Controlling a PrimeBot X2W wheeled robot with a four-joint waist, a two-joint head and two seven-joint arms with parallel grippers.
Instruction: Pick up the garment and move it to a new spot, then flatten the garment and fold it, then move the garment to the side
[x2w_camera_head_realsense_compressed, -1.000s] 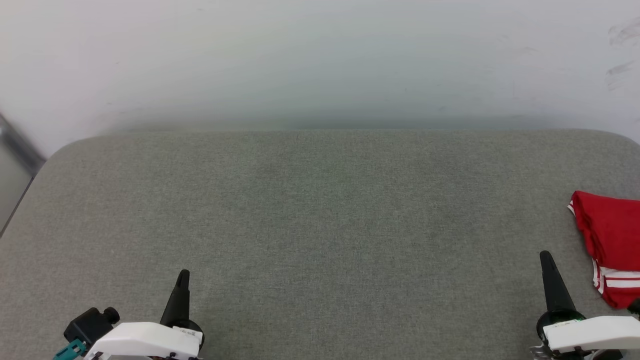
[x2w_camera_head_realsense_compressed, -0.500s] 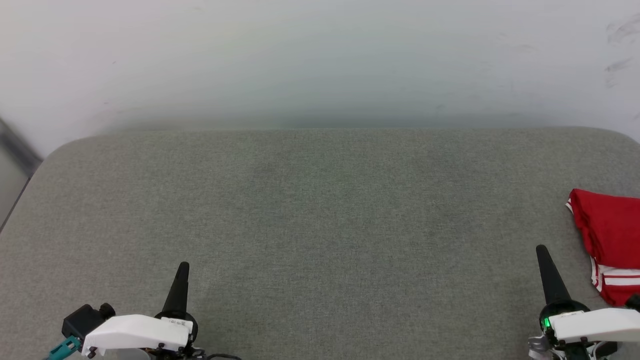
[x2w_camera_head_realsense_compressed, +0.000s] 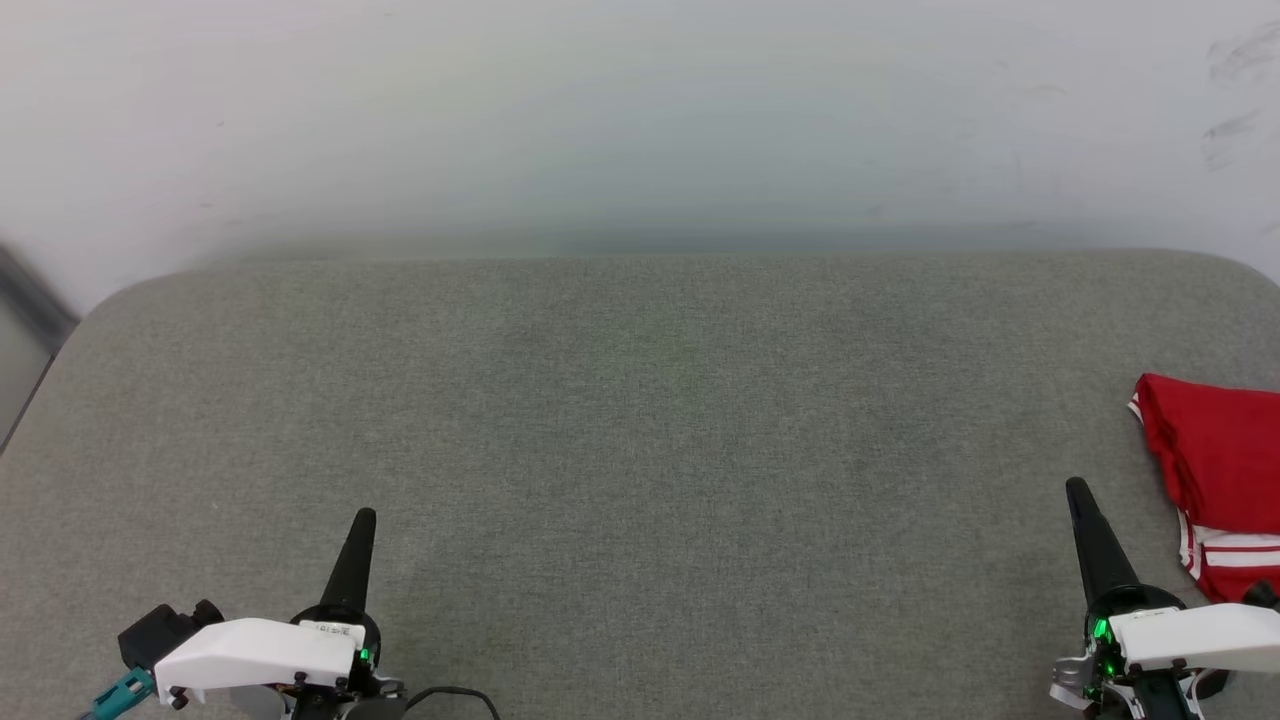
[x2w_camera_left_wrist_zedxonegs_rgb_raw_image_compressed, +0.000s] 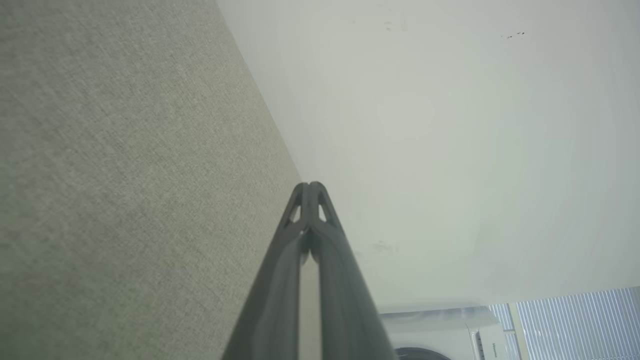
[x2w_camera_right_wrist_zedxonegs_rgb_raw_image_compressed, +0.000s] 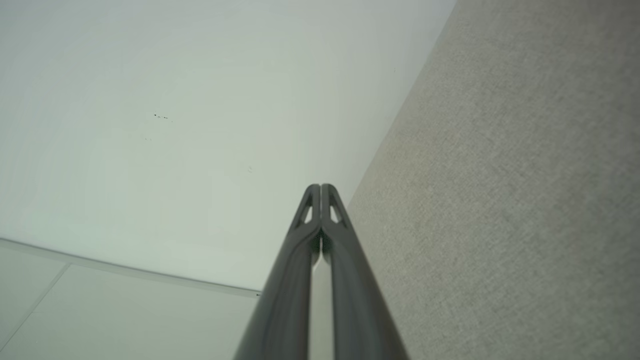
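At the near edge of the grey fabric-covered worktop (x2w_camera_head_realsense_compressed: 640, 420), both arms sit low and drawn back toward the robot, fingers pointing away over the cloth. The left pincer (x2w_camera_head_realsense_compressed: 363, 520) is closed on nothing. Its wrist camera shows the two dark fingers pressed tip to tip with only the bare surface and the wall beyond them. The right pincer (x2w_camera_head_realsense_compressed: 1080, 495) is likewise closed and empty, its fingers meeting in a single point. It stands just beside the red T-shirt (x2w_camera_head_realsense_compressed: 1215, 450) without touching it. The T-shirt lies a little farther out, against the right side of the worktop, partly cut off by the edge of the head view. It is gathered into a compact bundle, with red layers stacked along its left edge and a white striped sleeve (x2w_camera_head_realsense_compressed: 1235, 548) showing at its near end. That tidy, layered shape, well off the middle, suggests it is folded and set aside rather than waiting to be spread, though the hidden part leaves this uncertain. The arms' parked, symmetrical pose fits a resting stance: clear of the cloth, fingers shut so nothing snags. Beyond the T-shirt the surface runs bare to its rounded far edge, which meets a pale, lightly scuffed wall (x2w_camera_head_realsense_compressed: 640, 120).
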